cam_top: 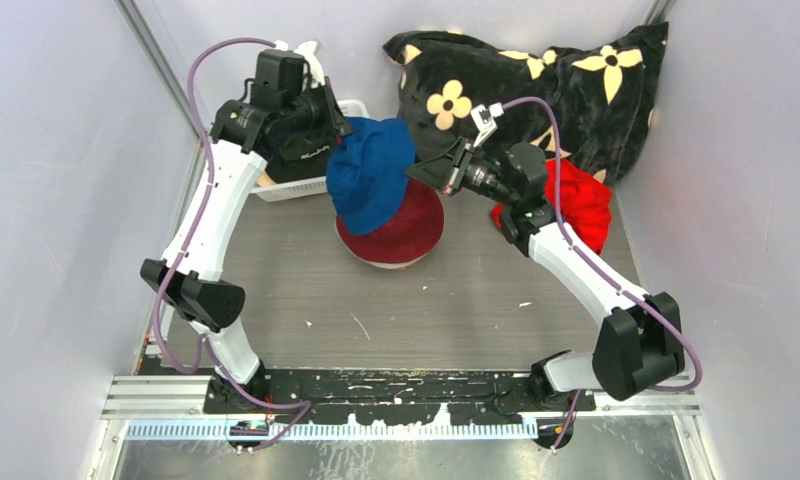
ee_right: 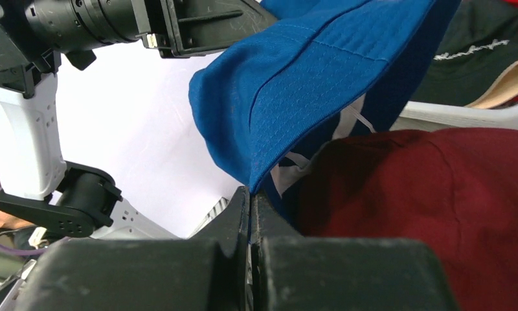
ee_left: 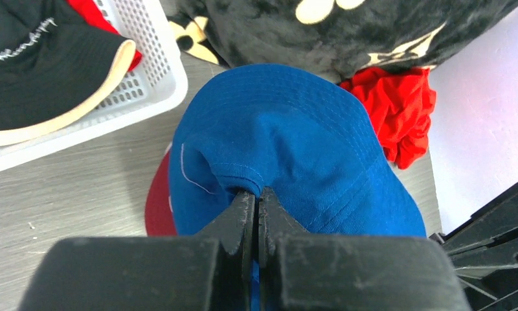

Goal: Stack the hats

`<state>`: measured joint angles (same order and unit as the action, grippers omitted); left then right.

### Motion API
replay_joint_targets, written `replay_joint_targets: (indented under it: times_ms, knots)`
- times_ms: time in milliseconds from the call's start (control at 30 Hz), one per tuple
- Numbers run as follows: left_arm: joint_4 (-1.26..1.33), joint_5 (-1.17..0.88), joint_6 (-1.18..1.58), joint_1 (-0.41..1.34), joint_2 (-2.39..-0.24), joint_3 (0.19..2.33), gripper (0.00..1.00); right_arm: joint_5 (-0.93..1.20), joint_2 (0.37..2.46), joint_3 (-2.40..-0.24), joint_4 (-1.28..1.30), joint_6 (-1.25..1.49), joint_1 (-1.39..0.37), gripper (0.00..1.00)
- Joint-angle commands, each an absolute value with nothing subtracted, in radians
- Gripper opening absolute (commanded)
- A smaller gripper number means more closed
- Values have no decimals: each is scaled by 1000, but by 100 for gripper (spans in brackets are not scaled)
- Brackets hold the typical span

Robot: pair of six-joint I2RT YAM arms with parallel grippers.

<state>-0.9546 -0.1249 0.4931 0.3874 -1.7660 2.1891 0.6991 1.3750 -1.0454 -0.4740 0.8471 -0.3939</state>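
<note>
Pinching opposite edges, left fingers (ee_left: 237, 223) and right fingers (ee_right: 234, 217) hold blue hat (cam_top: 369, 180).

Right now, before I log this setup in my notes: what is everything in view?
blue hat: 1, blue, lifted, mid-table
dark red hat: 1, dark red, mid-table, beneath the blue hat
red hat: 1, bright red, far right side
basket: 1, white, far left
black hat: 1, black with cream lining, in the basket
cushion: 1, black with cream flowers, far right corner, behind the red hat
table: 1, grey
left hand: 1, black, shut on a fold of the blue hat
right hand: 1, black, shut on the blue hat's brim
</note>
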Motion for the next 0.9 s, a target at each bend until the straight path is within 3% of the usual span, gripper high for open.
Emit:
replay_joint_targets:
  times_ms: [0,167,467,600,667,867]
  knots:
    - [-940,-139,482,438,-1791,2216,0,689,1288,-1009,-427,790,-355,1]
    - [-933,-126,480,483,-1811,2194,8,687,1245,-931,-376,773,-307,1]
    - [-856,4,457,499,-1742,2116,37,651,1217,-809,-320,706,-238,1]
    - [-853,70,427,499,-1706,2105,39,658,1214,-770,-304,678,-186,1]
    - [-815,105,424,497,-1663,2039,39,661,1214,-752,-293,665,-162,1]
    - [-578,221,438,493,-1465,1726,54,671,1264,-725,-286,637,-147,1]
